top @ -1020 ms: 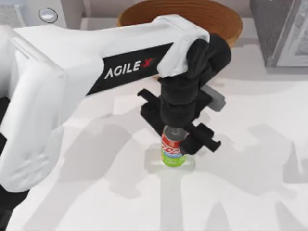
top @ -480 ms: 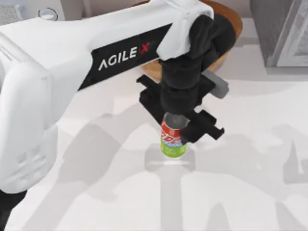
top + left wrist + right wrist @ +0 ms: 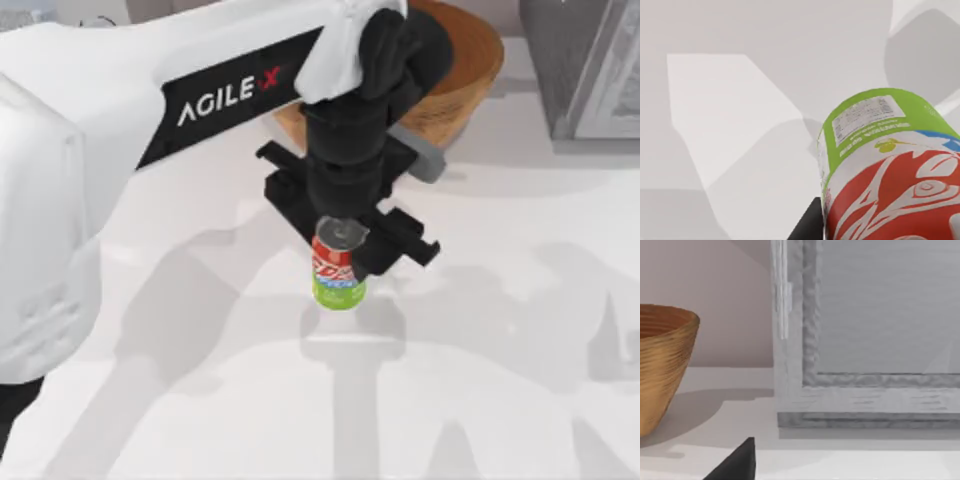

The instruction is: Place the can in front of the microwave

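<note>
Can [image 3: 338,268] in L gripper [image 3: 345,250] fingers

Left gripper [image 3: 340,262] fingers clamp can [image 3: 337,272] above white table [image 3: 500,380]; wooden basket [image 3: 462,70] behind.

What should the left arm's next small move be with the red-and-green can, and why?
Probably carry on toward the table's far left. The left gripper holds the red-and-green drink can clear of the white table, shadow below it, near the brown woven basket. The microwave isn't identifiable here, so that direction is a guess.
</note>
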